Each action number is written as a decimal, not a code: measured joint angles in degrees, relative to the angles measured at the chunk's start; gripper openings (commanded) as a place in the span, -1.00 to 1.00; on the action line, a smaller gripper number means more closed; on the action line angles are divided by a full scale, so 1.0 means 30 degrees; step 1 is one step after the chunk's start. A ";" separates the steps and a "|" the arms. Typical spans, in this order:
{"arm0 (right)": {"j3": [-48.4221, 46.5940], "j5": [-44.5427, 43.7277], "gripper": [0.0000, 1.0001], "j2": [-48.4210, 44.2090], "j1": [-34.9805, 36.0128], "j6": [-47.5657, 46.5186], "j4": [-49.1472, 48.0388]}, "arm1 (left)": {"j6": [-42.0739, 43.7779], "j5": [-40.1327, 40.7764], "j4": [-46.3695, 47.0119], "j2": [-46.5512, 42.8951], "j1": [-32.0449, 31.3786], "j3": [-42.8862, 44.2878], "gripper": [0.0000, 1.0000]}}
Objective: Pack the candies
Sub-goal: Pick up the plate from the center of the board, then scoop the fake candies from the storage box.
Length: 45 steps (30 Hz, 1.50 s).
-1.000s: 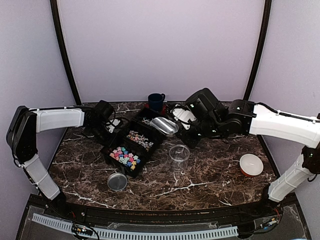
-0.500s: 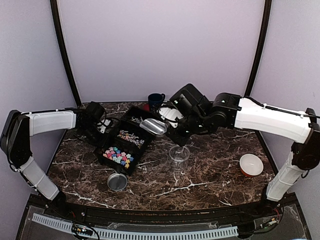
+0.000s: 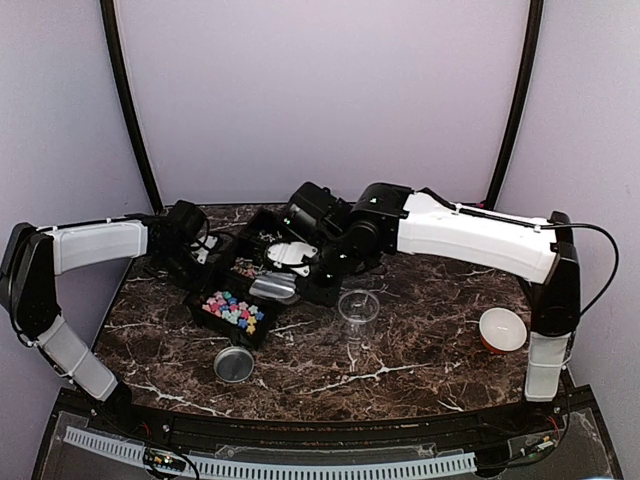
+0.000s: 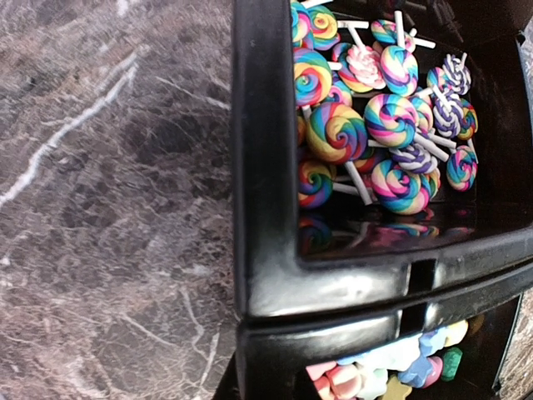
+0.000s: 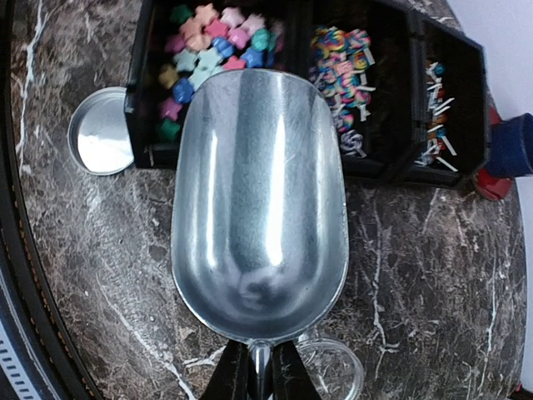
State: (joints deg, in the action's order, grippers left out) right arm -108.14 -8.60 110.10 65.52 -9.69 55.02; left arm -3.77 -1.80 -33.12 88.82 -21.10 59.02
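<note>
Right gripper (image 5: 260,375) clenched on the handle of a metal scoop (image 5: 258,200). Bowl faces up, its tip reaching over the near wall of the tray at the star-candy compartment. Cannot tell whether scoop touches tray.

Left gripper (image 3: 208,262) closed, at left side of black tray (image 3: 222,328). Its fingers are at the bottom edge of its own wrist view, and they pinch the rim.

Nearest the arm bases: round metal lid (image 3: 234,363), flat on marble table (image 3: 420,360), just beside tray's near corner.

Next out: clear jar (image 3: 358,306), upright, right of tray and apart from it. Orange bowl (image 3: 502,329), white inside, well off to the right.

Candies (image 3: 232,308) sit in the tray. Pink, blue, yellow and green star pieces are in the nearest compartment, swirl lollipops (image 4: 366,108) in the middle one, small stick candies (image 5: 437,100) in the farthest.

Beyond tray's far end: blue mug (image 5: 510,143).
</note>
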 measured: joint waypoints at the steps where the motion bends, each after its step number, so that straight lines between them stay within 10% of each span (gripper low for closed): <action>1: -0.0233 0.0117 -1.00 0.0393 0.0117 -0.0153 0.0328 | 0.0036 0.0095 -0.0160 0.0000 0.0000 0.0233 -1.00; 45: -0.6943 -0.9515 -1.00 0.9581 0.2798 -0.4546 0.1115 | 0.1239 0.4080 -0.0248 0.1800 -0.2259 0.2892 -1.00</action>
State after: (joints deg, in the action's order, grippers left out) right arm -128.97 -37.15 138.85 73.91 -23.33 58.37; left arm -0.05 10.44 -33.87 94.21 -27.88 67.70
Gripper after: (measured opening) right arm 0.091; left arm 0.084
